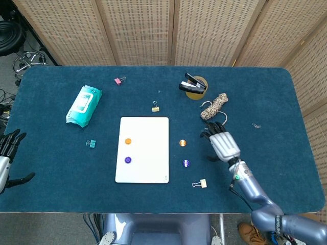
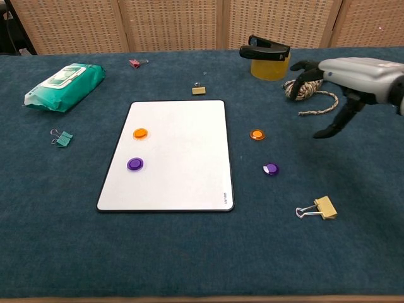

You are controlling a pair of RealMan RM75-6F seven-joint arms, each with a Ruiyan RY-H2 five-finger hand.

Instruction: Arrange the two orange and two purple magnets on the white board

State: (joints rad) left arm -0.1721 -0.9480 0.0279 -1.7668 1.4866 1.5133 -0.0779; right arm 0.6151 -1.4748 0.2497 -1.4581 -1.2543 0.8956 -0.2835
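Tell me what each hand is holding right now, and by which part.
Nothing is held. The right hand hovers open beside the orange magnet off the board; the left hand is open at the table's edge.

Orange magnets [image 1: 127, 141], purple magnets [image 1: 127, 160] — white board [image 1: 150, 163], blue table [image 1: 61, 168].

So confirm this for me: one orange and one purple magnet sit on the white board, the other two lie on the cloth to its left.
Not quite. The other orange magnet and purple magnet lie on the cloth to the right of the white board, not its left, near the right hand. The head view shows it. One orange and one purple do sit on the board.
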